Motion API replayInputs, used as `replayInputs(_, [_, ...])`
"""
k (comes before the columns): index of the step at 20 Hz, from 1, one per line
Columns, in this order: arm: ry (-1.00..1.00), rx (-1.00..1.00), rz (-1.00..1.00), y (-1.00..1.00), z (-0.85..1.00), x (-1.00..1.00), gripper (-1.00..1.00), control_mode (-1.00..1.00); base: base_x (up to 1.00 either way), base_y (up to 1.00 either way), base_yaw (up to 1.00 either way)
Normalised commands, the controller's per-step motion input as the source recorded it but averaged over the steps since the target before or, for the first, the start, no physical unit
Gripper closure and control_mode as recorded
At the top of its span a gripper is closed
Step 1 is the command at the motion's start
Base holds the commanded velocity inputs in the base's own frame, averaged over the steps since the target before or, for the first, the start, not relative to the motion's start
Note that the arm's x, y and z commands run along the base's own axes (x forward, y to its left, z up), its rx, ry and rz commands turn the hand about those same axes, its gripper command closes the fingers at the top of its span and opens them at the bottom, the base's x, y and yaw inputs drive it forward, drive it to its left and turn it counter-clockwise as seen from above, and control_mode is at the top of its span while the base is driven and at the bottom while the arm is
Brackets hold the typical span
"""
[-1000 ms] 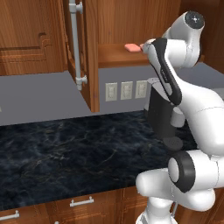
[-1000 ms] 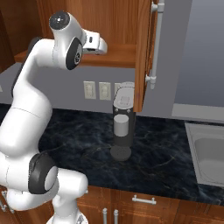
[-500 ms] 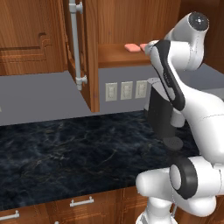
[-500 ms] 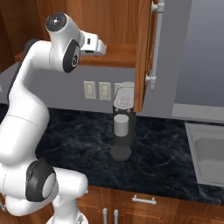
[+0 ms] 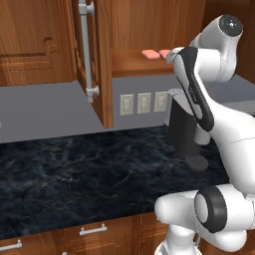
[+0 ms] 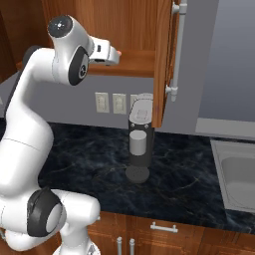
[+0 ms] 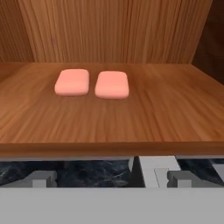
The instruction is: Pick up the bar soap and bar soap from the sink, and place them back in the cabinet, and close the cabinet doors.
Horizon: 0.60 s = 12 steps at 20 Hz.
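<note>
Two bar soaps now lie on the shelf, hand withdrawn.

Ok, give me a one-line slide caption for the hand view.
Two pink bar soaps lie side by side, slightly apart, on the wooden cabinet shelf.

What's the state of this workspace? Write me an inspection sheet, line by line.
Surface: dark marbled counter, bare in front.
Job's things: two bar soaps lie side by side, apart, on the cabinet shelf; both cabinet doors stand open.
Clutter: a coffee machine on the counter.
Hand: hand at the shelf's front edge; open or shut cannot be told.
Cables: nothing seen.
Surroundings: wall outlets; sink to the right.
</note>
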Motion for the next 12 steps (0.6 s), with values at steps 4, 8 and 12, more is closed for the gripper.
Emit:
replayInputs(4, [0.00, 0.00, 0.00, 0.00, 0.00, -0.19, -1.00, -1.00, 0.00, 0.00, 0.00])
replayInputs(8, [0.00, 0.00, 0.00, 0.00, 0.00, -0.21, -1.00, -1.00, 0.00, 0.00, 0.00])
replayInputs(12, [0.00, 0.00, 0.00, 0.00, 0.00, -0.18, -1.00, -1.00, 0.00, 0.00, 0.00])
